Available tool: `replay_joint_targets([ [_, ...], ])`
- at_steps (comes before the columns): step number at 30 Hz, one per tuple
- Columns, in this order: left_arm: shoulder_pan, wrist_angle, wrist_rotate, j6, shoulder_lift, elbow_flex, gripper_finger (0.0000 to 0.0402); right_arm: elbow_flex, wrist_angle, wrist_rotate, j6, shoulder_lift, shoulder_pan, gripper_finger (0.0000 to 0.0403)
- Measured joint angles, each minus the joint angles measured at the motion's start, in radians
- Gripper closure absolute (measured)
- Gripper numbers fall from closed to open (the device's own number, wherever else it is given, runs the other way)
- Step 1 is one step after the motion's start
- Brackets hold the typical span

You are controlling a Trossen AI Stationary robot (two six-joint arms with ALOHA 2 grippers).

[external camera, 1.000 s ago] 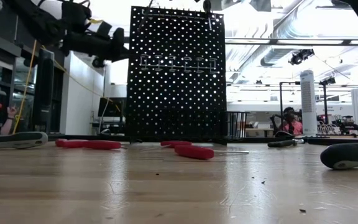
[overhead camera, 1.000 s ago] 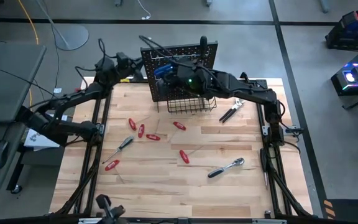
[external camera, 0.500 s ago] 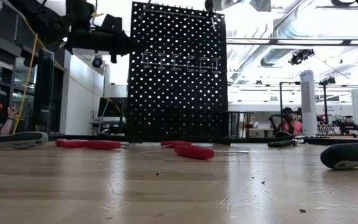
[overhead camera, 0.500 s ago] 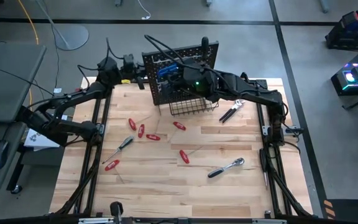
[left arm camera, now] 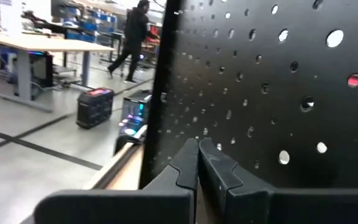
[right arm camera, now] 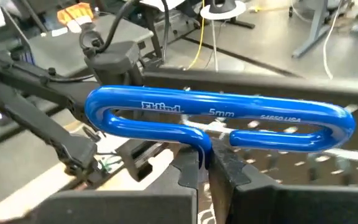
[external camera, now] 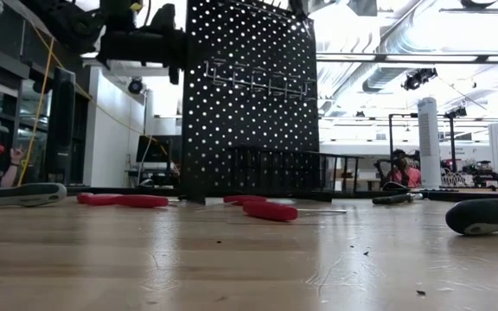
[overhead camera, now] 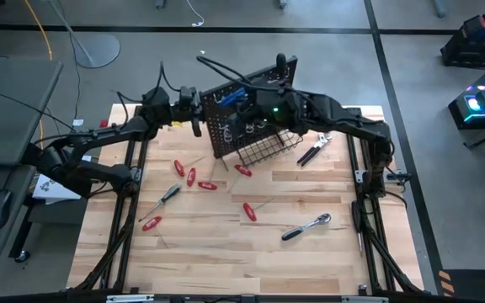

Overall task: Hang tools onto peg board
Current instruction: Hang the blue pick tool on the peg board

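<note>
Two dark jointed arms trailing black cables, with blunt dark fingers point(left arm camera: 219, 171).

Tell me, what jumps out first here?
The black peg board stands at the table's far edge, with both arms up against it. The right claw, shut, has a bright blue key right in front of it. Red screwdrivers lie scattered on the wooden table.

The high view looks straight down on the whole table point(overhead camera: 226, 244), with the peg board point(overhead camera: 241, 114) near its far edge. The low view sits at table-top height and faces the peg board point(external camera: 249, 95) level, the room behind it. Both wrist views are very close: the left faces the board's holes point(left arm camera: 278, 93), the right looks over the board's top edge point(right arm camera: 272, 165).
</note>
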Motion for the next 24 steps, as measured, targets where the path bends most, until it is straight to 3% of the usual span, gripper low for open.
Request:
replay_joint_targets([
  [8, -0.07, -0.037, -0.119, 0.014, -0.001, -0.001, 0.0401, 0.002, -0.023, -0.031, -0.082, -0.016, 0.025, 0.0402],
  [24, -0.168, -0.067, -0.208, -0.004, -0.001, -0.001, 0.0401, 0.001, -0.033, 0.014, -0.202, -0.014, 0.012, 0.0402],
])
